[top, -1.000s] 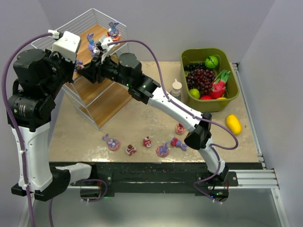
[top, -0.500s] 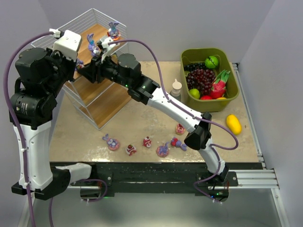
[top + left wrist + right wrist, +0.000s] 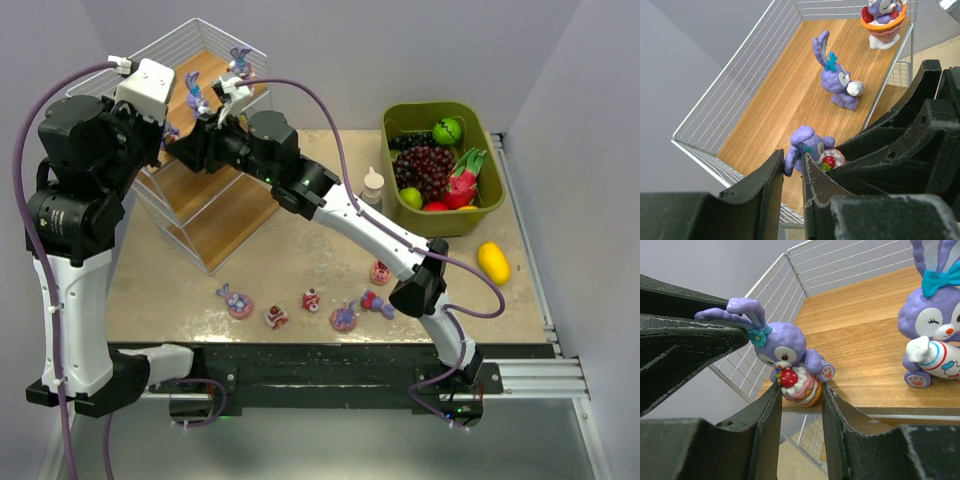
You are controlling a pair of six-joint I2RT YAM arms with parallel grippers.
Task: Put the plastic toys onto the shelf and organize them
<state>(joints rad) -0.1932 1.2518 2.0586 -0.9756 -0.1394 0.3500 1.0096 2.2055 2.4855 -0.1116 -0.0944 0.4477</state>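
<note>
One purple plastic bunny (image 3: 785, 357) on the white wire shelf (image 3: 865, 350): right hand (image 3: 800, 389) grips it, left hand (image 3: 791, 157) maybe pinches its ear.

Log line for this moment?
right gripper: holds cake bunny | at: shelf top edge | left gripper: against same bunny

Tan table (image 3: 300, 255) carries shelf (image 3: 215, 218), green bin (image 3: 462, 222), lemon (image 3: 493, 263) and about six toys (image 3: 344, 318).
</note>
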